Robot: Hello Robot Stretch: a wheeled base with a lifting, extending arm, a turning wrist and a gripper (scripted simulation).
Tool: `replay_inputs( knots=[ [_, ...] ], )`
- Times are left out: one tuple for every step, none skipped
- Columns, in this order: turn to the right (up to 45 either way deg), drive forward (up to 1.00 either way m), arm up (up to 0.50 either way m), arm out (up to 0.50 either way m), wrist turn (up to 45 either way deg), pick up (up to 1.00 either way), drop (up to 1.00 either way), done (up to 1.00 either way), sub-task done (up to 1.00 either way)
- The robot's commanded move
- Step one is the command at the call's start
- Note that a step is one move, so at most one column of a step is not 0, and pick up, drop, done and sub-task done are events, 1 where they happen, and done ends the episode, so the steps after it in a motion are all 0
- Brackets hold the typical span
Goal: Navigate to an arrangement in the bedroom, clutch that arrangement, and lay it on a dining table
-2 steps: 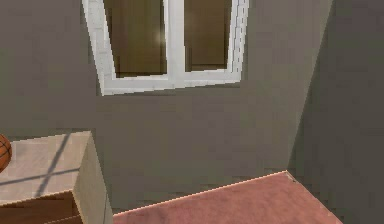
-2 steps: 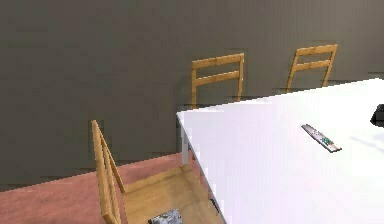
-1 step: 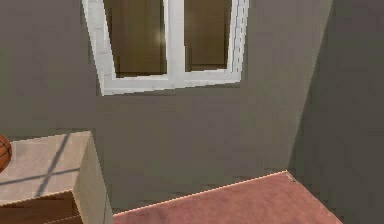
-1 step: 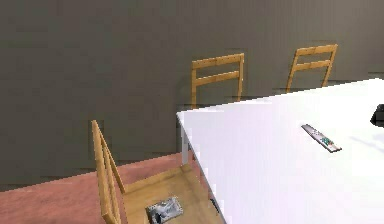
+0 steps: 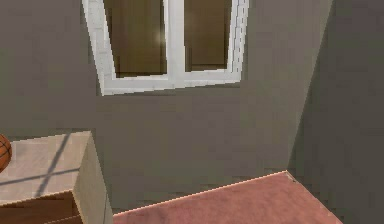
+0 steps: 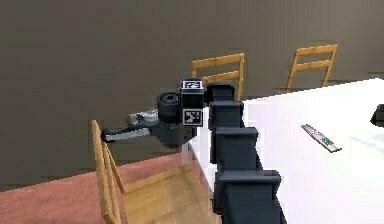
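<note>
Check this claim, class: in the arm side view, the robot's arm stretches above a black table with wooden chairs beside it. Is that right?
Not quite. The table is white, not black, as the arm side view shows. The rest stands: the arm stretches above it, and wooden chairs stand beside it.

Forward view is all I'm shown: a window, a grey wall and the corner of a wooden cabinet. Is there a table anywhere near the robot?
Observer: Yes. In the arm side view a white table stands on the side where the arm reaches.
Operator: And the grabbing hand, where has that got to?
Observer: The gripper shows past the table's end, by the back of a wooden chair. I can see that it holds nothing.
</note>
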Motion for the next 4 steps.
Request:
replay_inputs(
  knots=[
    [0.0,0.0,0.02,0.0,0.0,0.0,0.0,0.0,0.0],
    [0.0,0.0,0.0,0.0,-45.0,0.0,0.0,0.0,0.0],
    [0.0,0.0,0.0,0.0,-39.0,0.0,0.0,0.0,0.0],
    [0.0,0.0,0.0,-0.18,0.0,0.0,0.0,0.0,0.0]
  ],
)
